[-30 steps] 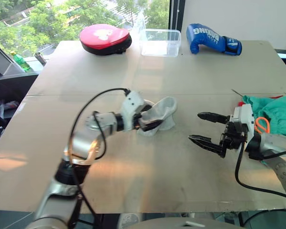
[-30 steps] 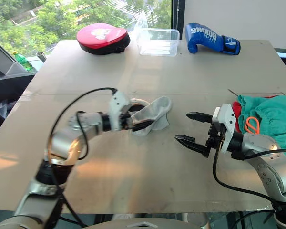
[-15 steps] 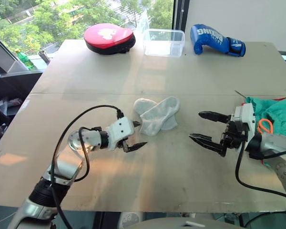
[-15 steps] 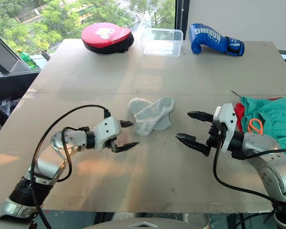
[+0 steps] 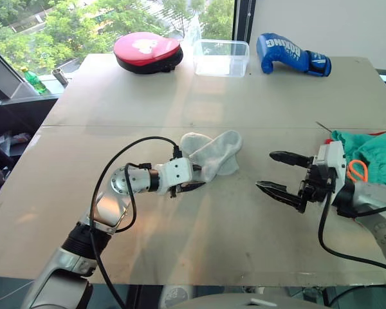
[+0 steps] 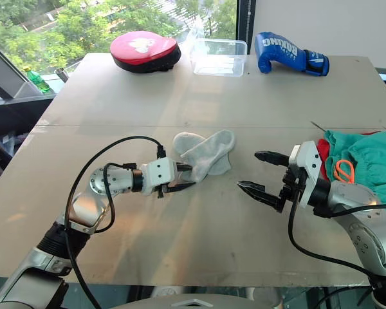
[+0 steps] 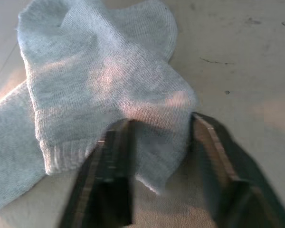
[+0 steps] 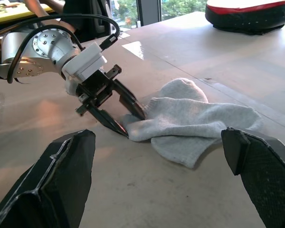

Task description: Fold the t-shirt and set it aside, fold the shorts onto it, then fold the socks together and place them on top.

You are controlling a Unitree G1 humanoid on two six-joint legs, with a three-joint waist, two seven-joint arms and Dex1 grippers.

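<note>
Table, wide and tan. Shorts bunched at its right edge, teal, on top of the red t-shirt, of which just a sliver shows. Right gripper just left of that pile, low over bare table, fingers spread wide, holding nothing. Left gripper at mid-table, fingers apart and straddling the near edge of the socks. Socks lie overlapped, flat on the table, between the two grippers.
</note>
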